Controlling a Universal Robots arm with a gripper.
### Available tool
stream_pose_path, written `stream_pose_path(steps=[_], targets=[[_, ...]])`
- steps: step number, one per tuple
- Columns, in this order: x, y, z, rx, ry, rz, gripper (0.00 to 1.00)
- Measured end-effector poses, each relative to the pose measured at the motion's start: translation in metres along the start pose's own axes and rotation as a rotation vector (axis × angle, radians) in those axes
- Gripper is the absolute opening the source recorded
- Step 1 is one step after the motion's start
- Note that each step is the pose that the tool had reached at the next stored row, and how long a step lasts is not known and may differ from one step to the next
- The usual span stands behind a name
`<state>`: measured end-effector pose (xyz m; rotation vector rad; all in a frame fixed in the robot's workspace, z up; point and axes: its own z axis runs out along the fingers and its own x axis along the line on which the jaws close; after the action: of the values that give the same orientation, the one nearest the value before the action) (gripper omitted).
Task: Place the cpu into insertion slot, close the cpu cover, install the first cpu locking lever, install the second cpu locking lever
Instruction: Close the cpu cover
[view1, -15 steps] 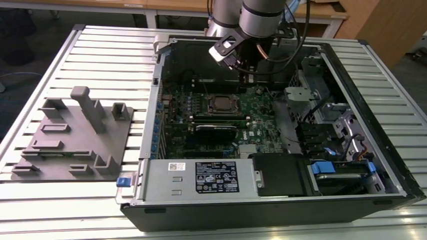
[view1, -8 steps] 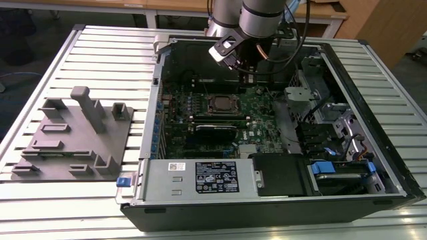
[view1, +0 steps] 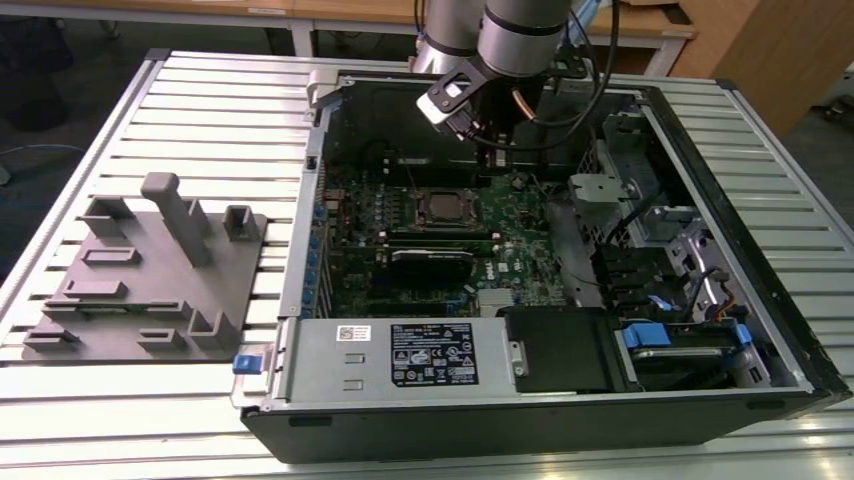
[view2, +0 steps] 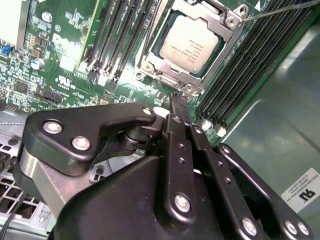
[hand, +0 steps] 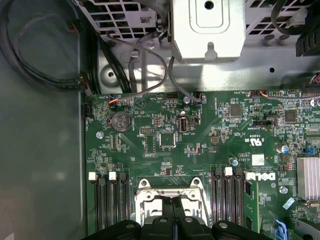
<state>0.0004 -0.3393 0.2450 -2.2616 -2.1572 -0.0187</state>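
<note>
Tool closed over the socket, cpu seated, cover down.

The open computer case (view1: 534, 425) lies on the slatted desk (view1: 200, 100), reaching from the near edge to the far edge; a grey fixture tray (view1: 134, 290) sits toward the exterior view's left edge. In the second wrist view, the cpu (view2: 190, 42) lies flat in the insertion slot (view2: 169, 82) on the green motherboard (hand: 200, 145), and the cpu cover (view2: 226, 27) is folded down around its silver top. A thin metal rod (view2: 280, 10) runs off past the cover's corner; whether it is latched cannot be told. The tool (view2: 178, 100) hangs just above the slot's edge with its fingers (hand: 167, 212) pressed together and nothing between them.
</note>
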Motion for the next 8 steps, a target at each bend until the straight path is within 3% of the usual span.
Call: stream_pose_path(steps=[8], targets=[[-0.0023, -0.0056, 0.0035, 0.0001, 0.0003, 0.0, 0.11]])
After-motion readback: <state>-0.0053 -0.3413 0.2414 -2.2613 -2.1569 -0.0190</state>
